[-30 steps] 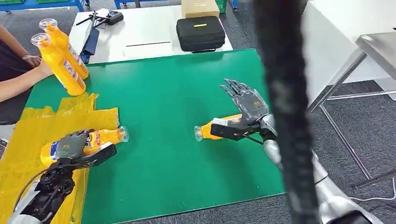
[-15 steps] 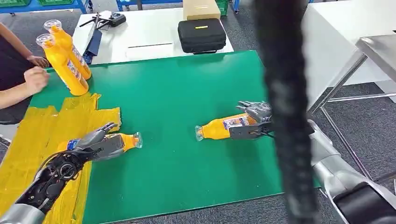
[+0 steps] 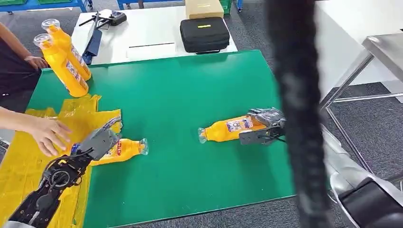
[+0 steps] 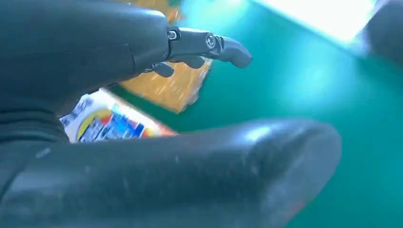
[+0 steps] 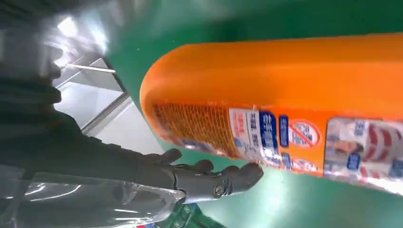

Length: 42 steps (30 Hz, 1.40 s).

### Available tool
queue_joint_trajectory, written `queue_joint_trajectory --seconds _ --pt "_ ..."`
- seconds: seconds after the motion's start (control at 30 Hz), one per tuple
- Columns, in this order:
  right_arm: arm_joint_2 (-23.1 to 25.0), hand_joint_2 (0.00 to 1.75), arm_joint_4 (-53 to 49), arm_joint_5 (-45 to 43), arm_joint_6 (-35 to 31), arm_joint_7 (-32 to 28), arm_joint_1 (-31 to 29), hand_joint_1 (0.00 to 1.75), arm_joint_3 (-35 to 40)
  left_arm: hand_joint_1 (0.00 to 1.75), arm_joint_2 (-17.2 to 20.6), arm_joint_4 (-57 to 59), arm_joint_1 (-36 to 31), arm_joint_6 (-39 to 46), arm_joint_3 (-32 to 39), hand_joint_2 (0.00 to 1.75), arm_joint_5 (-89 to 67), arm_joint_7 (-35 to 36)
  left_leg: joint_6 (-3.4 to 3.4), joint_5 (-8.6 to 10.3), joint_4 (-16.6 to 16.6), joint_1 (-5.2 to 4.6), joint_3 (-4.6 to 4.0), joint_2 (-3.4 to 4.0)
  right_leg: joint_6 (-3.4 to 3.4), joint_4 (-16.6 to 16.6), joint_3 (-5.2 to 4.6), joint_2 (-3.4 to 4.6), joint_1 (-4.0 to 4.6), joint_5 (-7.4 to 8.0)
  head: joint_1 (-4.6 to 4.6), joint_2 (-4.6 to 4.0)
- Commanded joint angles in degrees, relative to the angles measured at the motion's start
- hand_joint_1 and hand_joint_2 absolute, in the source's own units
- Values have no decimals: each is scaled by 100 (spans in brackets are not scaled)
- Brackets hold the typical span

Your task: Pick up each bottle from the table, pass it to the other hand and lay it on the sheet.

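- A thick black ribbed cable (image 3: 297, 114) hangs close to the head camera and hides part of the right arm and the right edge of the green mat-covered surface (image 3: 176, 90).
- Behind the green surface stands a white table (image 3: 152, 35) carrying a black zipped case (image 3: 204, 34), a tan cardboard box (image 3: 204, 8) and a black handheld controller (image 3: 114, 18).
- Two upright orange plastic bottles with clear caps (image 3: 62, 59) stand at the far left corner of the green surface, just beside each other.
- A person's hand (image 3: 46, 134) reaches over the crinkled yellow plastic sheet (image 3: 28, 156), close to the robot's left hand (image 3: 97, 142).
- A metal-framed grey table (image 3: 380, 52) stands off to the right.
- An orange bottle with a blue-and-white label (image 3: 124, 149) lies on its side at the sheet's edge, its cap pointing out over the green surface.
- The left hand hovers over this bottle's base end with its fingers (image 4: 209, 45) stretched out and apart, gripping nothing; the wrist view shows the label (image 4: 107, 124) between thumb and fingers with a gap.
- A second orange bottle (image 3: 228, 129) lies on its side on the green surface, cap pointing left.
- The right hand (image 3: 263, 126) is at this bottle's base end, its fingers (image 5: 209, 183) curled along one side of the body; the grip has not closed.
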Motion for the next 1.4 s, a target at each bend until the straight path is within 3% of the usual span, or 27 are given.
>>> queue_joint_trajectory --seconds 0.03,0.23,0.33,0.37,0.4,0.43,0.7,0.9,1.07,1.17,1.2,1.3,1.33,1.4 --pt "462 175 1266 104 -260 -234 -438 0 577 0 -21 -1593 373 221 362 0 520 54 -11 -11 6 4 8 17 1 1 7 9 4 -5 -2 0" --pt "1087 175 2128 393 -892 -199 -352 0 845 0 52 -2020 417 307 231 0 1061 -40 -19 -15 1 7 24 32 -2 -4 21 22 7 -4 0 0" --pt "1425 175 2524 500 -895 -113 -119 0 946 0 89 -1996 279 364 78 0 1187 -63 -16 -10 -3 9 20 20 -3 -8 20 11 9 -3 2 0" --pt "1481 175 2592 527 -897 -74 -60 31 972 0 72 -1982 243 379 46 0 1223 -52 -22 -14 -5 11 33 21 -4 -9 32 9 10 -8 0 0" --pt "1513 175 2624 523 -881 -68 6 164 976 0 50 -1986 213 379 21 0 1223 -52 -14 -7 -3 12 19 9 -3 -9 19 2 10 -4 0 0" --pt "1551 175 2657 543 -857 -63 65 175 1005 0 32 -1990 184 379 -1 0 1223 -52 -19 -10 -5 12 27 9 -3 -9 27 -1 10 -8 0 0" --pt "1709 175 2827 654 -676 -28 346 175 1161 0 -20 -2059 161 480 -38 0 1274 -13 -42 -35 -12 22 106 64 -10 -22 81 68 17 1 2 0" --pt "1764 175 2867 681 -618 71 665 175 1213 0 -175 -2036 151 496 -67 0 1351 63 -50 -38 -20 27 160 58 -17 -34 125 56 23 -2 2 0" --pt "1629 175 2277 -548 -906 -147 640 175 -20 0 -329 -1914 496 322 261 0 2358 370 -67 -108 -6 26 246 90 -50 -16 144 90 36 -66 2 0" --pt "1459 175 981 -1634 -1102 -455 814 175 -986 0 -458 -1862 773 371 638 0 3364 451 -56 -106 -20 24 255 101 -43 -28 215 101 35 -52 5 0" --pt "1281 175 271 -1711 -794 -36 920 175 -984 0 -392 -1870 824 379 617 0 3422 400 -55 -116 -10 27 272 112 -49 -17 230 112 37 -54 2 0" --pt "1268 175 169 -1721 -749 25 957 175 -981 0 -388 -1881 825 381 617 0 3429 393 -56 -119 -6 26 269 108 -49 -8 227 111 35 -63 0 0" --pt "1310 175 45 -2004 -871 -153 1048 175 -1220 0 -468 -1883 857 407 708 175 3651 441 -54 -120 -6 26 262 107 -50 -7 219 113 35 -65 0 0" --pt "1400 175 -877 -3029 -1019 -525 1345 175 -1899 0 -571 -1913 988 522 889 175 4283 532 -53 -113 -7 28 228 99 -50 -10 188 106 37 -64 2 0"
